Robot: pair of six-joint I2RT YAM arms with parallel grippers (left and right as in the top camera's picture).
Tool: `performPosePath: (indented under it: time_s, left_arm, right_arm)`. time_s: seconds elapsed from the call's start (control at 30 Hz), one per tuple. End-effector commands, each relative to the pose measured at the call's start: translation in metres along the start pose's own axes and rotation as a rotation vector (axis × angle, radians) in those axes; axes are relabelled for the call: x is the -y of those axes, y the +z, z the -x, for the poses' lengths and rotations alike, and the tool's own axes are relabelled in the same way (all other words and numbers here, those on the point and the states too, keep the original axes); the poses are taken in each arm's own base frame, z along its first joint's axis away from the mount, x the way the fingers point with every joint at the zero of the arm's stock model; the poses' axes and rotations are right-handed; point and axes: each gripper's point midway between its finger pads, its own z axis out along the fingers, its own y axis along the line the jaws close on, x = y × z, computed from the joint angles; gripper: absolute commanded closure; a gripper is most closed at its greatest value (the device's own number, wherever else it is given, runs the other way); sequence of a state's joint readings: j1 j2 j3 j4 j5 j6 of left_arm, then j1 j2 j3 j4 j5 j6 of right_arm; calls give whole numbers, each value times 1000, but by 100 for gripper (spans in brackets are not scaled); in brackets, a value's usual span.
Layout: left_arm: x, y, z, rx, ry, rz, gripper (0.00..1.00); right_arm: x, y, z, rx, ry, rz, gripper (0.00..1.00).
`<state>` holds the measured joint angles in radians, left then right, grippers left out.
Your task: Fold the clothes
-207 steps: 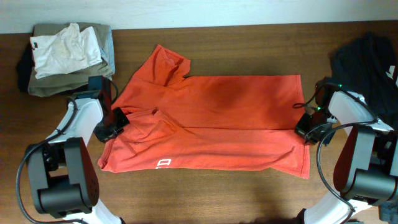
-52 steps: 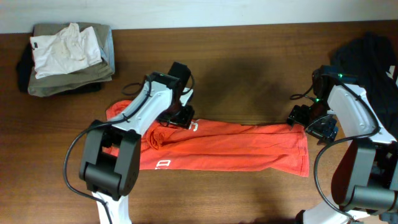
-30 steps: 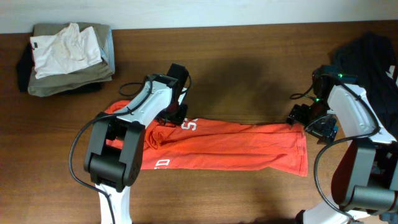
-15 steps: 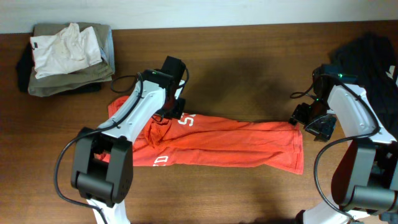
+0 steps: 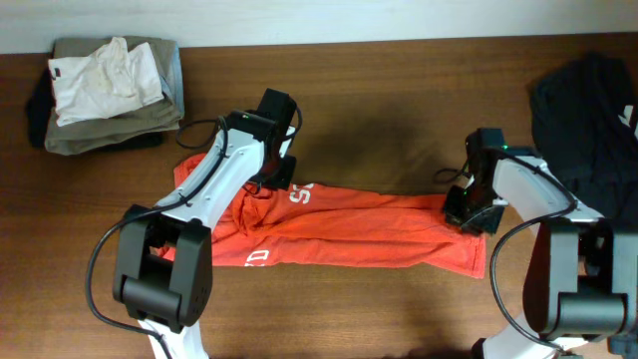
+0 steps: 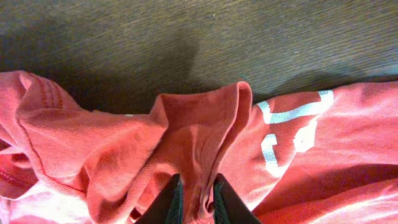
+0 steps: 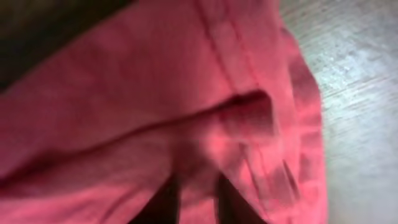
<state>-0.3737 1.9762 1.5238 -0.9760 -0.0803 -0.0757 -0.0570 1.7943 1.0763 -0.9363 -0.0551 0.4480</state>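
Your left hand [image 6: 197, 186], black-fingered, sits beside white block lettering [image 6: 292, 124] on the red-orange T-shirt [image 5: 379, 229]. The bench [image 5: 399, 100] is dark brown woodgrain. Far off that hand: a white top [image 5: 105, 75] over khaki-grey garments [image 5: 110, 135].

In the right wrist view the T-shirt [image 7: 155, 112] is a soft blur, and the bottom edge cuts off the dark fingers [image 7: 163, 200] of the right gripper [image 7: 196, 185]. The left wrist view likewise crops the left gripper [image 6: 197, 180] to two stubs. Folds there swallow part of the white lettering [image 6: 292, 127], perhaps digits; we cannot read it.
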Motion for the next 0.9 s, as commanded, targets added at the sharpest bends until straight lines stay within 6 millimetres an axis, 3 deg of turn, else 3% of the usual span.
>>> performPosePath:
  time_s: [0.0, 0.07, 0.13, 0.27, 0.4, 0.47, 0.6, 0.73, 0.87]
  left_arm:
    - [-5, -11, 4, 31, -15, 9, 82]
    - [-5, -11, 4, 31, -15, 9, 83]
    - [-5, -11, 4, 30, -15, 9, 100]
    - [-7, -15, 3, 33, -21, 10, 100]
    - [-21, -49, -4, 65, -72, 16, 100]
    - [-40, -59, -16, 44, -149, 75, 100]
    - [-65, -59, -47, -76, -205, 107, 100]
    - [-114, -68, -84, -188, -366, 304, 100]
    - [-122, -59, -109, -271, -418, 309, 100]
  right_arm:
    - [0, 10, -9, -6, 2, 15, 90]
    - [1, 13, -11, -10, 2, 18, 91]
    - [1, 13, -10, -7, 2, 19, 92]
    - [0, 15, -10, -10, 2, 17, 96]
    - [1, 19, -10, -20, 3, 12, 96]
    - [1, 20, -10, -21, 3, 11, 96]
    - [1, 20, -11, -22, 3, 11, 96]
    - [2, 20, -12, -26, 4, 10, 96]
    - [2, 20, -12, -26, 4, 10, 96]
